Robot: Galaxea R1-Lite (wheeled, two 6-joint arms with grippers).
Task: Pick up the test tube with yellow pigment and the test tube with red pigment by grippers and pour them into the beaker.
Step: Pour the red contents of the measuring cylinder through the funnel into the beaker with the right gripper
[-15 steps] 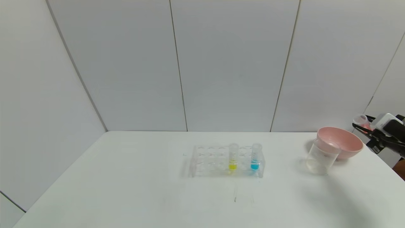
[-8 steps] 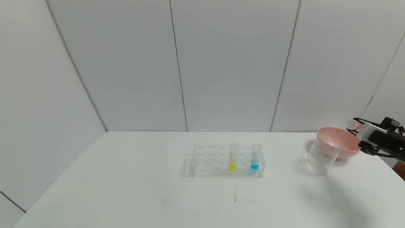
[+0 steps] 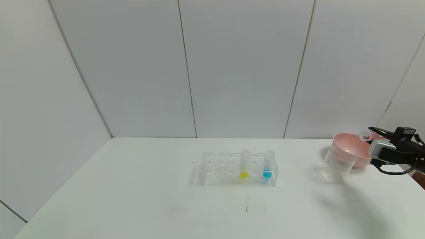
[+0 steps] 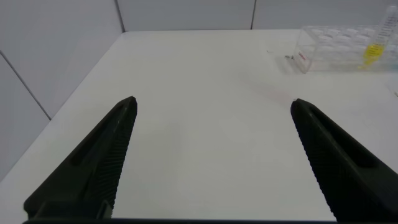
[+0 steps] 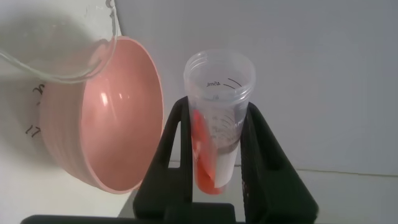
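**Red tube tipped on its side beside the beaker, pour not yet begun**

The right gripper [image 3: 374, 133], a black claw with long tapered fingers, was closed around the test tube with red pigment [image 5: 216, 134], a small clear plastic tube with faint printed graduations. The tube lay nearly horizontal, its open mouth [image 3: 364, 135] towards the beaker, and the red liquid had spread in a streak along its lower wall. Its mouth hung above the pink bowl [image 3: 345, 143], a smooth round plastic dish directly behind the beaker, not above the beaker itself.

The beaker [image 3: 337, 165], a clear straight-sided cylindrical cup, stood on the white table [image 3: 132, 199] and appeared to hold no colour, so nothing seemed poured yet. By my judgement the step in hand was carrying the red tube to the pour; the next move called for bringing the mouth forward over the beaker's rim before tilting further, or the pigment would land in the bowl.

The test tube with yellow pigment [image 3: 244, 164] stood upright in the clear plastic rack [image 3: 219, 169], well apart from the beaker on its left, with a blue-liquid tube [image 3: 268, 164] on the rack's beaker side.

The left gripper [image 4: 214, 109], far from the beaker beyond the rack, hung wide open and held nothing
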